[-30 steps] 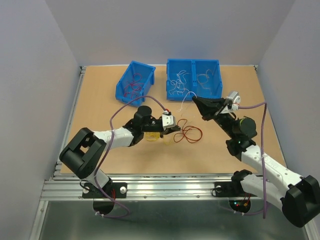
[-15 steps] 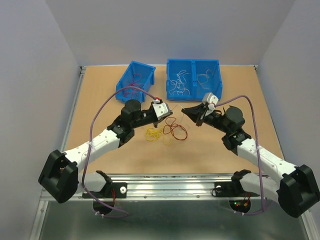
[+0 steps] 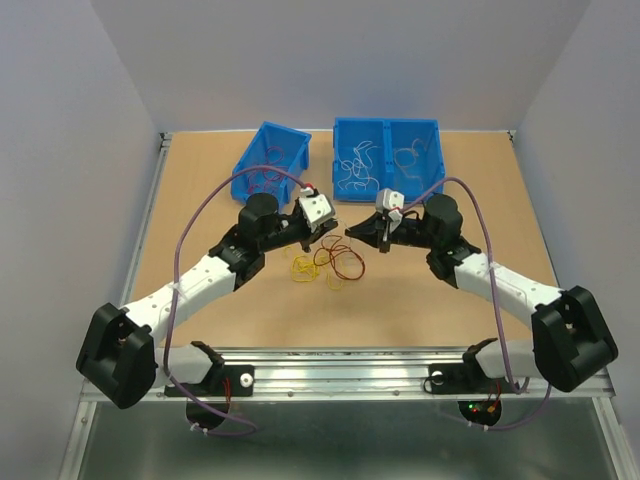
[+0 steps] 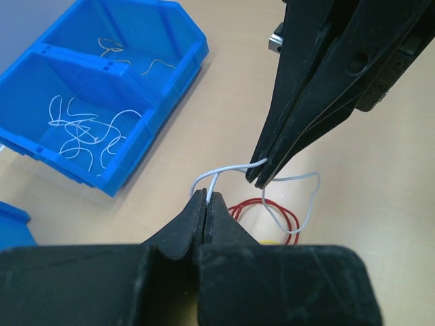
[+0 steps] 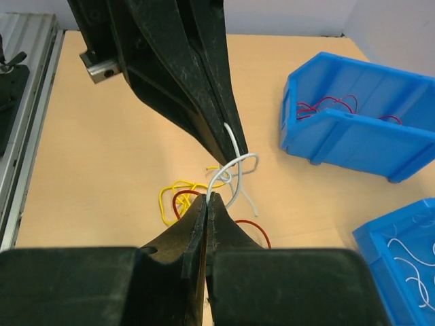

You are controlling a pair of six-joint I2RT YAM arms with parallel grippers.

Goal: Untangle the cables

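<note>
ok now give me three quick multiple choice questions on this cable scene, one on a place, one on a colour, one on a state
1. Apart from the table, where do red wires lie?
A) in the single blue bin
B) in the double bin's right compartment
C) on the metal rail

2. What colour is the wire running between the two arms' jaws?
A) red
B) yellow
C) white

3. How do the two arms' jaws stand?
A) both wide open
B) both shut on that wire
C) left shut, right open

Answers:
1 A, red loops show inside the single bin.
2 C, both wrist views show a white strand between the tips.
3 B, each pair of tips is closed with the strand nipped in it.
</note>
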